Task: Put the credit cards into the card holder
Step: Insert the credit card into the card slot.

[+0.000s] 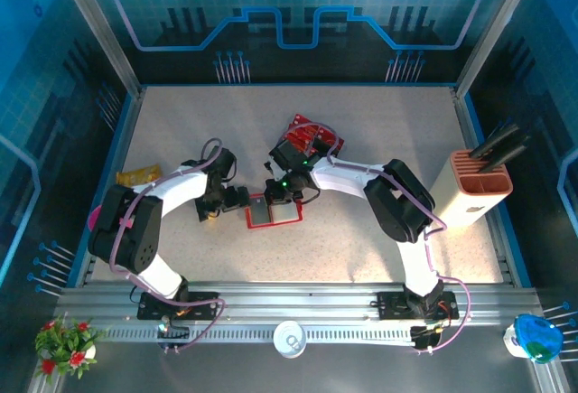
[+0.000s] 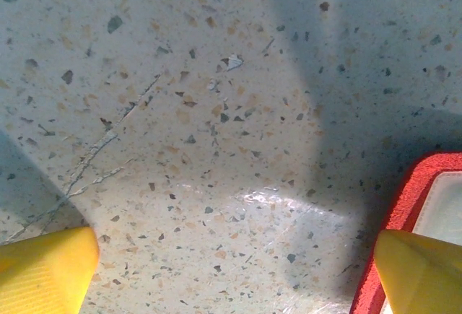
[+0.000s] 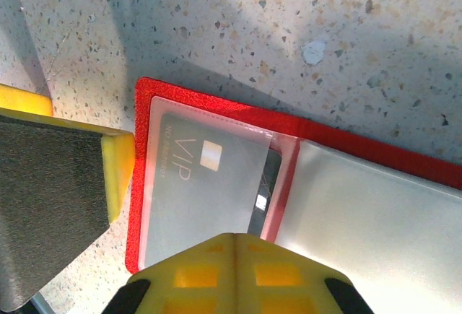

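Right gripper (image 3: 234, 256) (image 1: 278, 191): clenched, with the yellow fingers pressed together and no gap between them. The tips sit over the edge of the card holder's left pocket. Whether they pinch anything cannot be told.
Left gripper (image 2: 231, 278) (image 1: 237, 200): released, with the fingers spread wide and nothing between them. One fingertip (image 2: 422, 274) overlaps the holder's red border and the other is over bare table.
Card holder (image 3: 216, 105) (image 1: 284, 219) (image 2: 404, 213): red, lying open and flat near the table centre. It is between the two grippers, with its clear pockets facing up.
Pocketed card (image 3: 202, 184): grey, with "VIP" lettering and a small pale square. It is seated inside the left clear pocket.
Second card (image 3: 268, 184): a darker edge shows just behind the pocketed card, toward the holder's fold.
Red packet (image 1: 309, 131): a patterned packet on the table, on the far side of the holder and apart from it. It lies beside the right arm's wrist.
Snack packet (image 1: 137, 176): yellow-orange, at the left edge of the table.
Compartment box (image 1: 479, 190): salmon-pink, at the right side, with black items standing in it.
Table (image 1: 379, 122): a pale speckled surface.
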